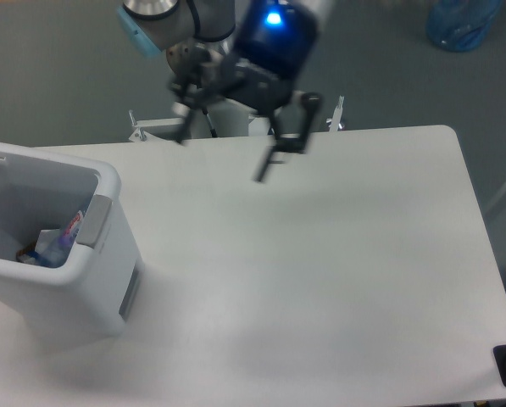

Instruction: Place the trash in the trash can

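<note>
Trash is in the can, and the arm's claw is empty.

Bottle (pixel 63 241), crushed and clear with a bluish end, lies at the bottom of the trash can (pixel 108 182), leaning on the can's right wall. Something dark sits in the can's bottom left corner, too small to name. I cannot pick out the white paper wrapper for sure; it may be under the bottle. The gripper (pixel 227 148) hangs well to the right of the can and farther back, over the table (pixel 337 280), with its two fingers wide apart and nothing between them. The job looks done. What could go wrong: the tall, light can stands near the table's front left corner, so a low swing of the arm toward it could bump it and tip it off.
</note>
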Action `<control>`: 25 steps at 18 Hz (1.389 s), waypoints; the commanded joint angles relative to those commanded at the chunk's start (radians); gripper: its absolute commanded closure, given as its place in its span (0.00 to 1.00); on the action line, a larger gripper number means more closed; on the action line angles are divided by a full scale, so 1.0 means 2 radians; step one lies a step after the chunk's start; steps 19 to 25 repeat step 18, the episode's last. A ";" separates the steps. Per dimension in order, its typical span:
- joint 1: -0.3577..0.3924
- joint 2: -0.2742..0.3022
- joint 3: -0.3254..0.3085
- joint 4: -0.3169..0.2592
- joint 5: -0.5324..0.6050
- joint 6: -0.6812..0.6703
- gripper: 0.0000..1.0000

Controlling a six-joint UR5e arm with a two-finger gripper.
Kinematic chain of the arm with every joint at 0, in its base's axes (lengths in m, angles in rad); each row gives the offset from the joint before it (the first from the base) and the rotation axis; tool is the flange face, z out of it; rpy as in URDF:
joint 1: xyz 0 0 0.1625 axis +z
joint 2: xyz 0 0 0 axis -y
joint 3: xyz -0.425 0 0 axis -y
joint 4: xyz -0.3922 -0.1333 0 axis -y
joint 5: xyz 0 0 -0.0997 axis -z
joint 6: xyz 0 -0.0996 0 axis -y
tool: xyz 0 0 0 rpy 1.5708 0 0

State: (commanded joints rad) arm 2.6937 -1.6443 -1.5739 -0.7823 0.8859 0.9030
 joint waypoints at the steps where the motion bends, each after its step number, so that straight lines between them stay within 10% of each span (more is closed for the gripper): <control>1: 0.000 -0.008 -0.001 0.000 0.030 0.021 0.00; 6: -0.002 -0.045 -0.002 -0.002 0.141 0.075 0.00; 16: -0.049 -0.048 -0.046 -0.100 0.301 0.172 0.00; 25: -0.053 -0.050 -0.044 -0.110 0.314 0.172 0.00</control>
